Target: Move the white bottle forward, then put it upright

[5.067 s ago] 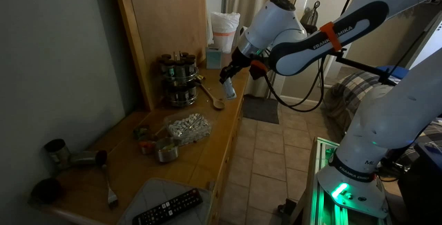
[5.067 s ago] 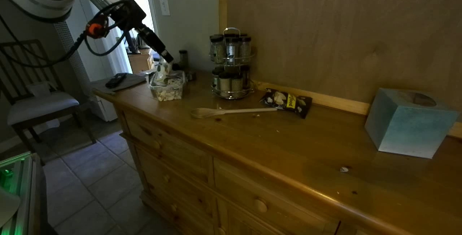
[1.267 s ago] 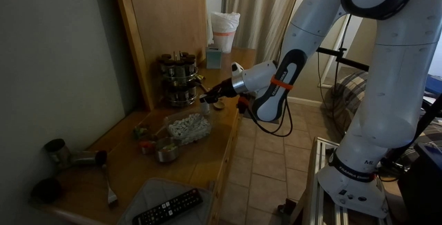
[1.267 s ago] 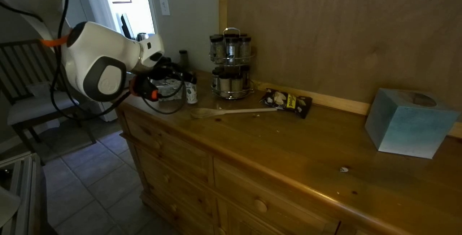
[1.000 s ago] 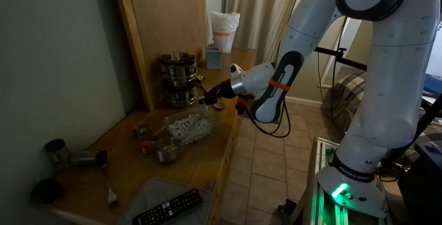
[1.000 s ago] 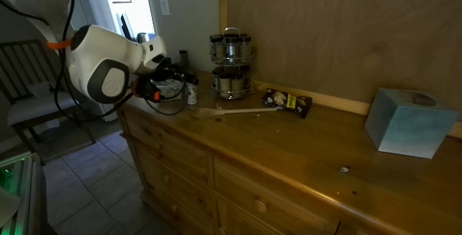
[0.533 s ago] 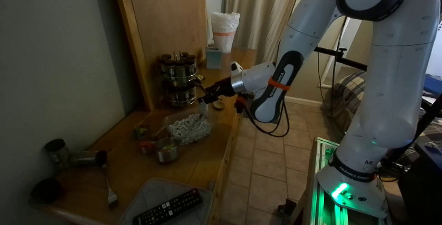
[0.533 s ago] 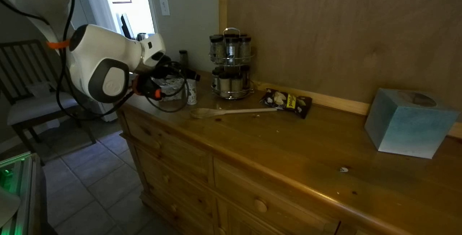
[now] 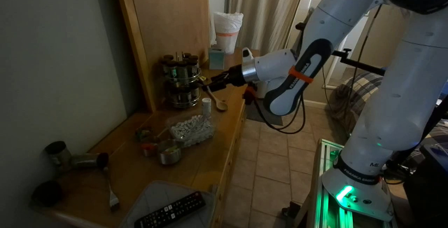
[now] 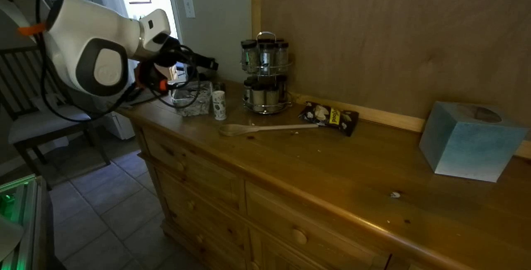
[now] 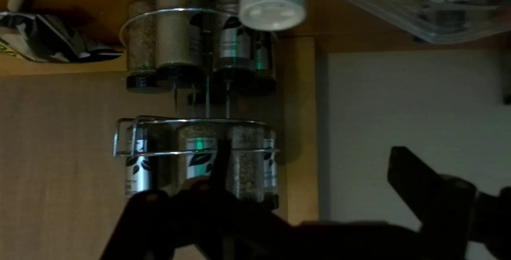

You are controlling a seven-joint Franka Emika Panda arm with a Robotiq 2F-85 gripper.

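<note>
The white bottle [image 9: 206, 107], a small patterned cylinder, stands upright on the wooden dresser top, right beside the clear box of white pieces. It shows again as a white bottle [image 10: 219, 105] between that box and the spice rack. Above the bottle and apart from it, my gripper [image 9: 209, 85] points toward the wall side. In the wrist view, which is upside down, the gripper [image 11: 310, 148] has its dark fingers spread wide with nothing between them. The bottle's lit end [image 11: 273, 14] hangs in at the top edge there.
A two-tier spice rack [image 10: 265, 75] stands close by the bottle. The clear box [image 9: 192, 130], a metal cup [image 9: 169, 152], a wooden spoon [image 10: 265, 128], a black snack bag [image 10: 330, 116] and a blue tissue box [image 10: 471, 141] share the dresser top.
Several seconds ago the bottle hung tilted in my gripper above the dresser. It was lowered upright beside the box, the jaws opened, and the gripper has risen and drawn back from it.
</note>
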